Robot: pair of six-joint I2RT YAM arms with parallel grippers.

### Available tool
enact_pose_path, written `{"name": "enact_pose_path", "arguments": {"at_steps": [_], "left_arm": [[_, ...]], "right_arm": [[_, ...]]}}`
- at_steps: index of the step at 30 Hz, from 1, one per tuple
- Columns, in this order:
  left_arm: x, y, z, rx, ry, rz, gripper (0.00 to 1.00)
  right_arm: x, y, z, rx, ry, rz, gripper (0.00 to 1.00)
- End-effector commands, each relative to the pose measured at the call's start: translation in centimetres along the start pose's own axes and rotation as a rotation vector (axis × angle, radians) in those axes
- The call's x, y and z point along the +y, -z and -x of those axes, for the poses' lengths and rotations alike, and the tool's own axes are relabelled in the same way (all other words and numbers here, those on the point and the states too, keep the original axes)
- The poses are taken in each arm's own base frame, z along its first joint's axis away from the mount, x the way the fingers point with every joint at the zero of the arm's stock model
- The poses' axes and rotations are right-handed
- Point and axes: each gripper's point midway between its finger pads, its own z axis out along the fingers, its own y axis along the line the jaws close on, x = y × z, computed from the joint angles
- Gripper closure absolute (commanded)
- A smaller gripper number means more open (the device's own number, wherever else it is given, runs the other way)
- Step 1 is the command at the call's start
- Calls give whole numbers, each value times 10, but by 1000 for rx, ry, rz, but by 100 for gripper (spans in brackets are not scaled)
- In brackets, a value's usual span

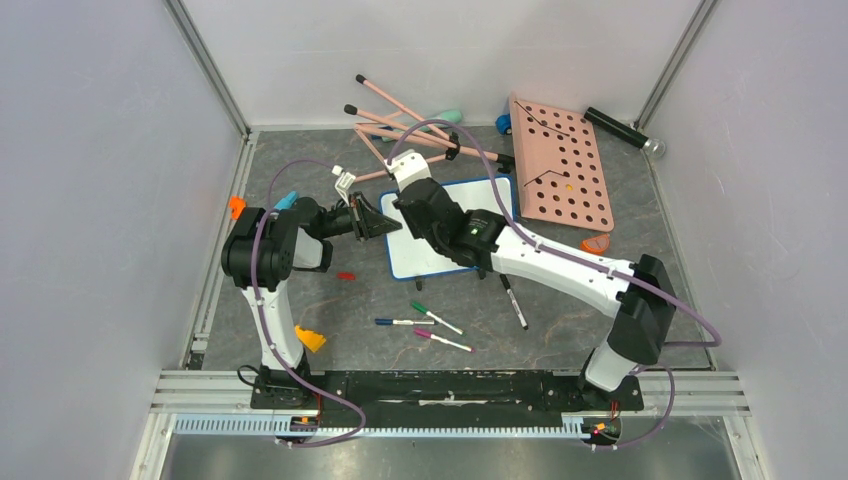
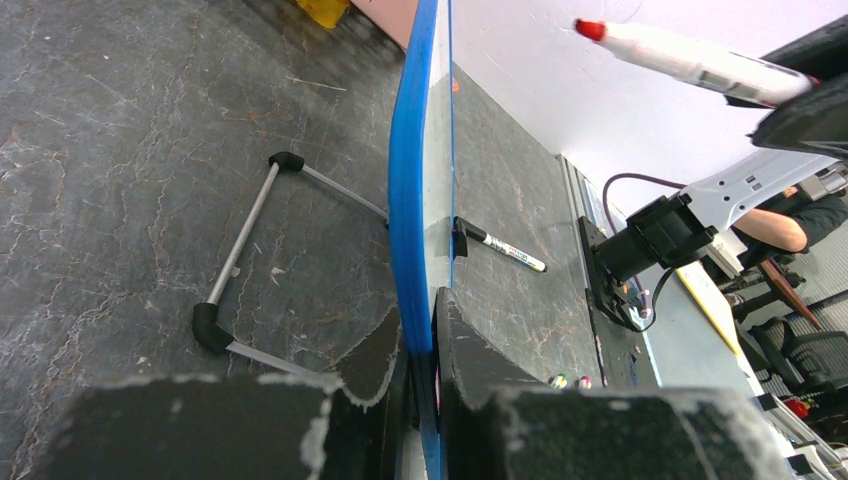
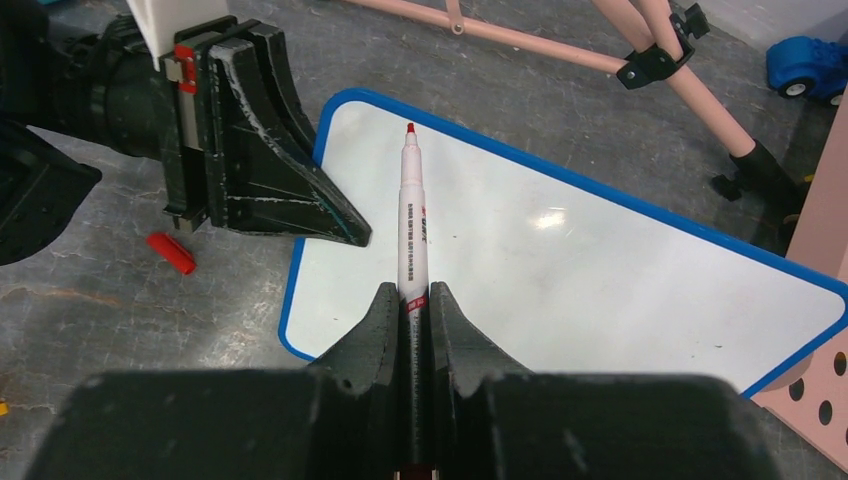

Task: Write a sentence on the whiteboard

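Right, from my seat the whiteboard [image 1: 485, 198] lies near the middle of the table, between the two arms, its long side angled toward the pink pegboard [image 1: 565, 165]. The left gripper [image 2: 425, 340] is clamped on the board's blue rim at the left edge, one finger on each side of it, and beside that rim the left wrist view shows a thin metal leg [image 2: 245, 235] with black tips resting on the table. The right gripper [image 3: 410, 300] is closed tight on a red marker [image 3: 412, 220], uncapped, which points away from the fingers over the left end of the board. From the left wrist the red tip looks clear of the surface, though I cannot say by how much. The board's face shows white with a patch of glare. A red cap [image 3: 172, 252] lies on the table just off the board's left edge, under the left arm. Nearer the bases lie loose pens: a green one [image 1: 435, 318], a blue one [image 1: 400, 322], a purple one [image 1: 442, 340] and a black one [image 1: 513, 300].
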Motion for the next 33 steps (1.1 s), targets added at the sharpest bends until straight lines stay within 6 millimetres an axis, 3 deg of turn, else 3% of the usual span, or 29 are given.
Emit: {"name": "enact_pose_path", "arguments": {"at_steps": [1, 11, 33], "left_arm": [[16, 3, 16, -69, -137, 46, 98], [16, 4, 17, -69, -139, 46, 98], [16, 3, 16, -67, -139, 44, 98]], "right_arm": [[-4, -1, 16, -21, -14, 5, 100], [1, -9, 7, 4, 0, 42, 100], [-6, -25, -7, 42, 2, 13, 100]]}}
